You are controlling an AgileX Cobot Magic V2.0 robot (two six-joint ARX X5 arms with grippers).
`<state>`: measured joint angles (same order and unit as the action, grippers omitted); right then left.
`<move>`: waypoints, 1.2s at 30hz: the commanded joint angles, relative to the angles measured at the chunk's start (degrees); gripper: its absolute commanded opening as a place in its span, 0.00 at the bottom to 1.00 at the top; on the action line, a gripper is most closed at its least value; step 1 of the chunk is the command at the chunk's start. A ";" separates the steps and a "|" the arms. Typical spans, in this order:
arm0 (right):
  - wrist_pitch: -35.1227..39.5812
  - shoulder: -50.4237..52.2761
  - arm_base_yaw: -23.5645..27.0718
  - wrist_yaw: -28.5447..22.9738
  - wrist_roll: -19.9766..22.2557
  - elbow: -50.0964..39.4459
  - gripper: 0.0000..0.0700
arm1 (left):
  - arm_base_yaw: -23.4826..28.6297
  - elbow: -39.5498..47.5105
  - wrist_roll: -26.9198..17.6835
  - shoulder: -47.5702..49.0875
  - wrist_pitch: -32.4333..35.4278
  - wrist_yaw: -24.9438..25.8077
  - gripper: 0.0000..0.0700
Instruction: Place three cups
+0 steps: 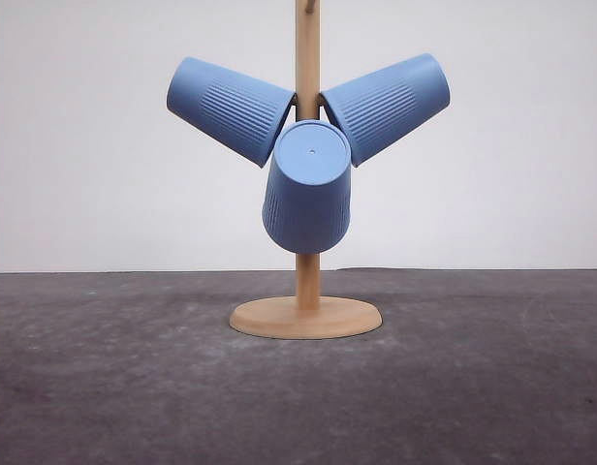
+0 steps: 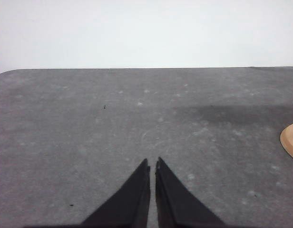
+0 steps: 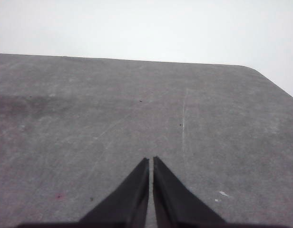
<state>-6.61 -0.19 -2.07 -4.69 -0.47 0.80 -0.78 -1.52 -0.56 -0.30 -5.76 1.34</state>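
- Cups: three light-blue ribbed ones hang on the wooden stand (image 1: pixel 306 281), mouths toward its post.
- The left cup (image 1: pixel 231 108) tilts up and out to the left, the right cup (image 1: pixel 388 105) up and out to the right; the middle cup (image 1: pixel 308 189) hangs lower in front of the post, flat base toward the camera.
- My left gripper (image 2: pixel 152 164) has its fingertips drawn almost together on nothing, over the dark grey table (image 2: pixel 80 123), the stand's base at the frame edge.
- My right gripper (image 3: pixel 151 161) is the same: tips nearly touching, empty, above bare tabletop.

Ribbed light-blue cups (image 1: pixel 307 189), tan stand (image 1: pixel 306 318), grey table (image 1: pixel 105 378).
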 commanded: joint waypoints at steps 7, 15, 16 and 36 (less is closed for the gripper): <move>0.63 -0.02 -0.07 -0.07 -0.79 -0.11 0.01 | 0.02 0.79 0.17 0.07 0.68 -0.26 0.00; 0.63 -0.02 -0.07 -0.07 -0.79 -0.11 0.01 | 0.02 0.79 0.17 0.07 0.68 -0.26 0.00; 0.61 -0.02 -0.07 -0.07 -0.79 -0.11 0.01 | 0.02 0.79 0.17 0.07 0.68 -0.26 0.00; 0.63 -0.02 -0.07 -0.07 -0.79 -0.11 0.01 | 0.02 0.79 0.17 0.07 0.68 -0.26 0.00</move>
<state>-6.61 -0.19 -2.07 -4.69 -0.47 0.80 -0.78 -1.52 -0.56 -0.30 -5.76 1.34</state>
